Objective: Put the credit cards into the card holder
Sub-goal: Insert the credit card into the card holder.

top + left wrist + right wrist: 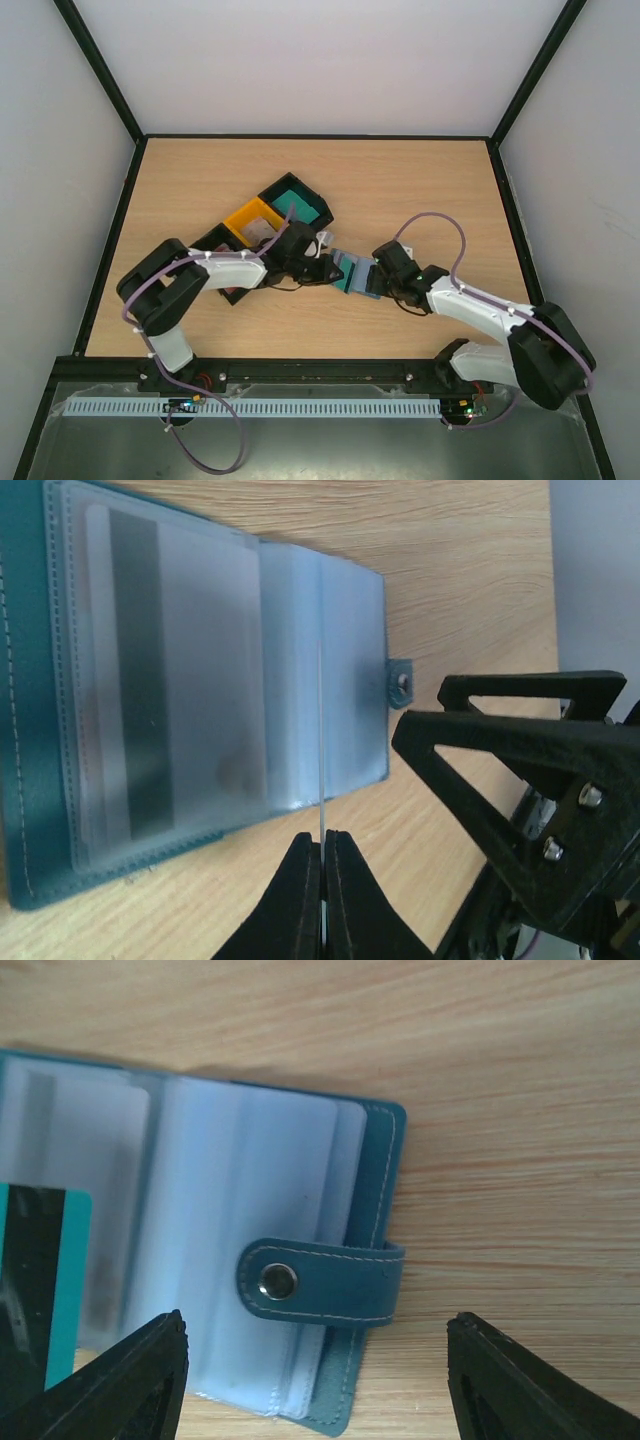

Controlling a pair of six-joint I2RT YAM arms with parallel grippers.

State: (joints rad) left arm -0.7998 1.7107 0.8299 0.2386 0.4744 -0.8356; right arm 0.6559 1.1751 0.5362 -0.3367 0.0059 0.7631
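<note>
Top: open holder (353,278) on the table (420,190), between left gripper (330,268) and right gripper (378,280).
Left wrist: jaws closed on a thin edge-on sheet (322,740); card (150,680) sleeved ahead-left.
Right wrist: fingers (150,1380) spread wide, empty; tab (330,1280) ahead between them.

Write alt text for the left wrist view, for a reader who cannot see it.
The left gripper, shut, holds a thin card edge-on over an open blue card holder with clear sleeves, lying on a wooden table. The right gripper stands beside the holder's snap tab.
</note>
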